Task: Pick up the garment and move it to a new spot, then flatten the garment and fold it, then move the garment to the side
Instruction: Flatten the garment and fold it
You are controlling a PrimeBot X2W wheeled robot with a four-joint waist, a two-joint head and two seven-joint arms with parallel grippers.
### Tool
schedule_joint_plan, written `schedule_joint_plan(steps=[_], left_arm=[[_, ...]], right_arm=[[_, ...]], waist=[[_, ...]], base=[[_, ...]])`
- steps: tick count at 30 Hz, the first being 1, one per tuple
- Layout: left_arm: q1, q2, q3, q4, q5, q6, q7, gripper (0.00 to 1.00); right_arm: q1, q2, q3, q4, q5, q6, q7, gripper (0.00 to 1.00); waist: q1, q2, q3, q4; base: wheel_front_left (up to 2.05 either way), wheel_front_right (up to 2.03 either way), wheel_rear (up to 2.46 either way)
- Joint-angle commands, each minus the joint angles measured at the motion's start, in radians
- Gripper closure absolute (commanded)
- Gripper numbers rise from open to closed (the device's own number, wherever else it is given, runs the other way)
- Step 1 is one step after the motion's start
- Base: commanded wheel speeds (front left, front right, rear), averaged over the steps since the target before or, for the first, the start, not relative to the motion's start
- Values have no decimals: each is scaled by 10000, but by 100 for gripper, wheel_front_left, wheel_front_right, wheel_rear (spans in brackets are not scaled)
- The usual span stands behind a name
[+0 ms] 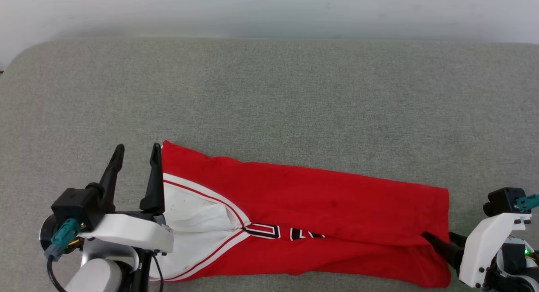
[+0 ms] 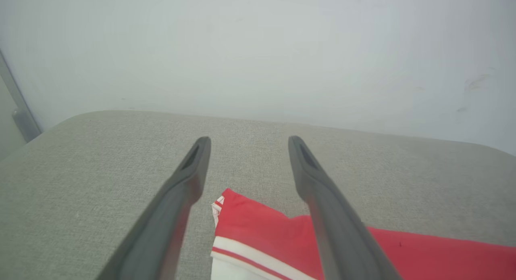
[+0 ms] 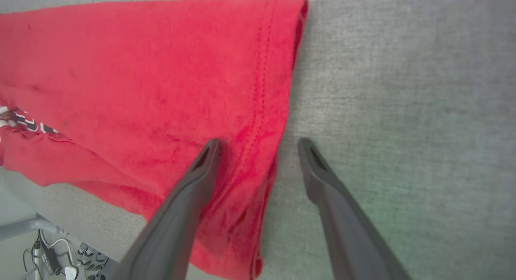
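The garment [image 1: 320, 199] is a red jersey folded into a long band across the near part of the grey table [image 1: 269, 94]. Its white sleeve with striped trim [image 1: 193, 216] lies at the left, and part of the black lettering [image 1: 282, 232] shows. My left gripper [image 1: 137, 157] stands open at the garment's left end, its right finger along the red corner [image 2: 250, 219]. My right gripper [image 1: 438, 236] is open at the right hem [image 3: 262, 110]. Its left finger lies over the red cloth and its right finger [image 3: 322, 179] over bare table. Neither gripper holds anything.
The grey cloth-covered table reaches back to a pale wall [image 1: 269, 10]. The garment's near edge lies close to the table's front edge [image 1: 294, 279]. Below that edge, a metal frame and cables [image 3: 48, 247] show in the right wrist view.
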Motion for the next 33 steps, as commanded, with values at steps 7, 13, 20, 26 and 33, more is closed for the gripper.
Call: schedule_joint_plan(steps=[7,13,20,26,33], left_arm=[[-81,-93,-343,-476,425,259,47,0],[-74,-130,-431,-289,405,196,26,0],[2,-83,-484,-75,408,172,15,0],[181,38,-532,-98,485,346,198,0],[371,163,-551,-185,445,439,320,0]], right_arm=[[348,515,831,686,-41,-6,1420,51],[221,562,843,456,-92,6,1590,100],[-144,200,440,-53,-289,-9,1145,100],[-348,-177,42,-611,-457,-9,890,100],[185,-281,-1333,-1034,-877,-9,1237,100]], waist=[[-1,0,264,244],[-1,0,146,216],[-1,0,-146,108],[-1,0,-338,-155],[-1,0,-519,-399]], base=[[0,0,0],[0,0,0],[0,0,0],[0,0,0],[0,0,0]])
